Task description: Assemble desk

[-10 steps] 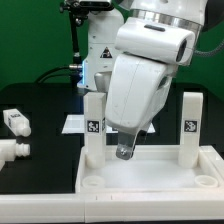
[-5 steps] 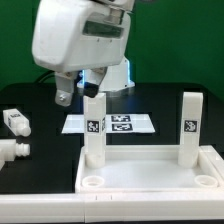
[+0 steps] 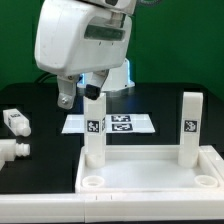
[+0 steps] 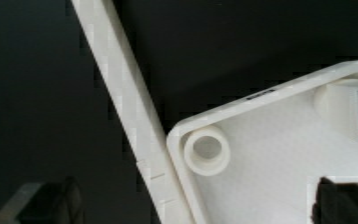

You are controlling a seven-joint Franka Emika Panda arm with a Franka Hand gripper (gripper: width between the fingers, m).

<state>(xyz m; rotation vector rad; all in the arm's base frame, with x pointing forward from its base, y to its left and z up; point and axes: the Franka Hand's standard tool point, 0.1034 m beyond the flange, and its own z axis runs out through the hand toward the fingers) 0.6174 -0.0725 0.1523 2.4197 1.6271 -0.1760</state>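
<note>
Retreat is showing in the arm: the gripper (image 3: 76, 94), which was hanging low over the middle of the desk top (image 3: 150, 172) a second ago, has been swinging up and away, and it is now hovering high with its jaws standing wide and carrying nothing. Half a second back it was already almost in this spot, so the arm seems to be settling. Just below the jaws, a little toward the exterior view's right, the nearer standing leg (image 3: 93, 128) is rising upright from a back corner of the desk top, while the farther standing leg (image 3: 189, 125) is standing well apart from the jaws at the other back corner. The marker board (image 3: 130, 123) is lying beyond them. Between the fingers, the wrist view is looking down on an empty round corner hole (image 4: 206, 150). Below the jaws toward the exterior view's left, one loose leg (image 3: 14, 121) and the other loose leg (image 3: 12, 151) are lying on the black table (image 3: 40, 185). Judging by this, two legs are seated and the arm is probably heading for a third
</note>
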